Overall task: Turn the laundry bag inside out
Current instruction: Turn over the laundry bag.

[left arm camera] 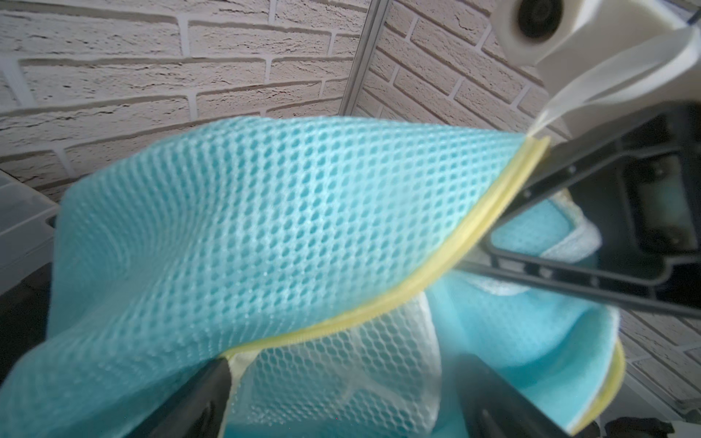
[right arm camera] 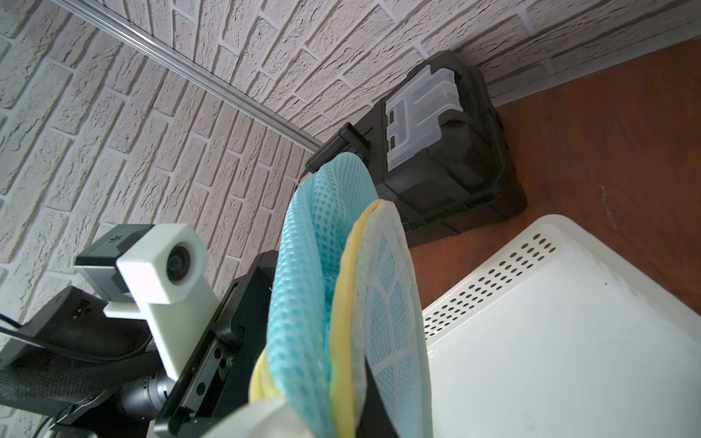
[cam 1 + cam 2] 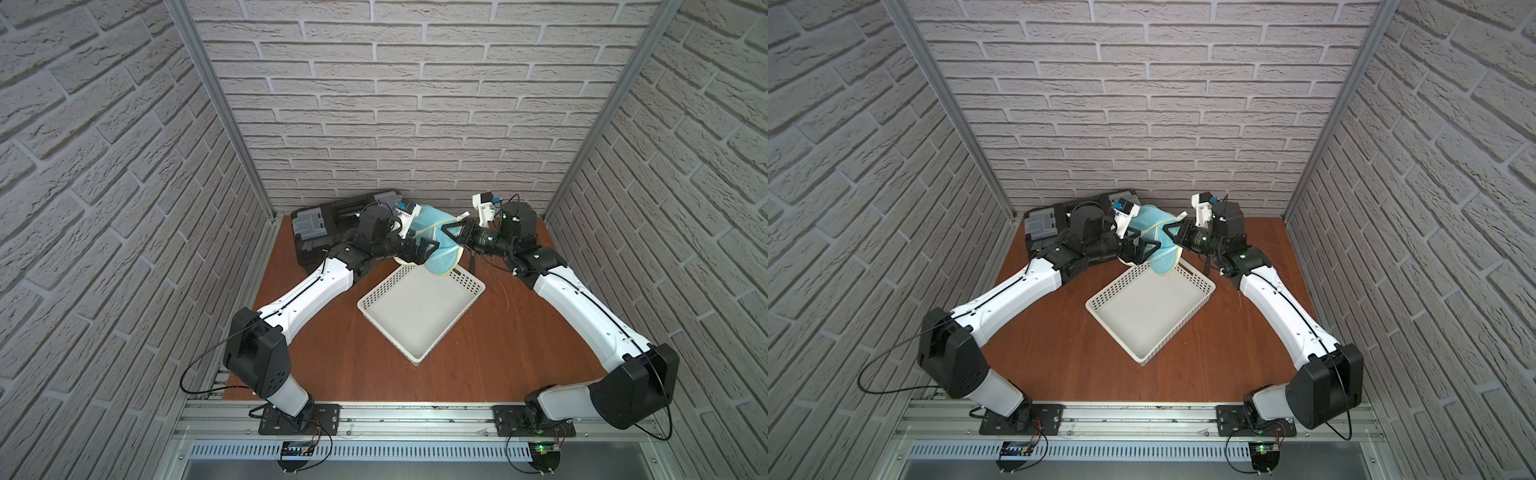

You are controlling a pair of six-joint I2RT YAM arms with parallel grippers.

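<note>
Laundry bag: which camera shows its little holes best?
The left wrist view: the laundry bag fills it, so its blue mesh holes and yellow trim look clear. The right wrist view shows it edge-on. In both top views it is only a small blue bundle.

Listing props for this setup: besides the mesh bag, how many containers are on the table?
2. A white perforated basket sits mid-table, under the laundry bag's lower edge; a black toolbox stands at the far left corner. Others may be hidden from these views.
</note>
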